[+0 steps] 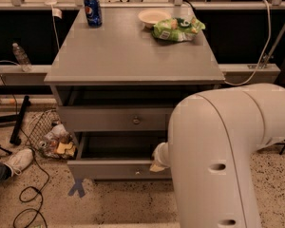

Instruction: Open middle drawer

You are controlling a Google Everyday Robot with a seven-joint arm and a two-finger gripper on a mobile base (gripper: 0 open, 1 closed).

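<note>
The middle drawer (109, 170) is the grey one low on the near face of the cabinet (133, 56). It has a wide flat front with one small round knob (137, 173) dead centre. It's standing pulled out, with the dark inside showing behind the front. The gripper (157, 161) sits at the top edge of that front, just right of the knob, half hidden by the big white arm (228, 151). Can't tell if it's open or closed.
</note>
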